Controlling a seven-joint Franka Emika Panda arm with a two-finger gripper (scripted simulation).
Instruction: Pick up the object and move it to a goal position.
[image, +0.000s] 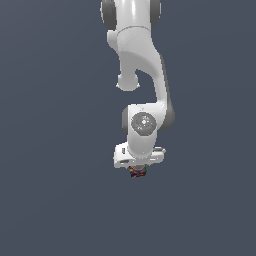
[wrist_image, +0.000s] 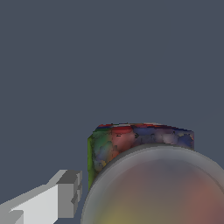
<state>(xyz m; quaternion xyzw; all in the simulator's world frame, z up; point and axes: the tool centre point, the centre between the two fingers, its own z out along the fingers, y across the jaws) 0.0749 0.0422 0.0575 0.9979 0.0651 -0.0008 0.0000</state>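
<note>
White arm (image: 142, 65), glossy moulded shell, rounded joints with dark grey bands; it hangs down from the top of the exterior view. The wrist is a smooth drum with a grey disc face, above a flat boxy hand.

Gripper (image: 138, 169) points straight down. The object (image: 138, 172) sits directly under the hand, touching it, mostly hidden; only a dark stub with red, yellow and green flecks shows.

Wrist view: the object (wrist_image: 131, 142) sits close up at the lower right. Boxy, square-cornered body, round top dull grey-tan, blurred and smooth, with a thin paler rim. Side wall mottled, label-like: green at one edge, red, then bluish-purple patches. One finger (wrist_image: 65, 194) shows, pale grey, blocky and matte, just beside the object's wall; contact not clear. The other finger is out of sight.

Axis of the object appears to run along the gripper's approach line, round top facing the wrist camera.

Jaws: cannot tell whether they are pinching the object or merely flanking it.

Background plain slate grey (image: 50, 150), flat and featureless.
</note>
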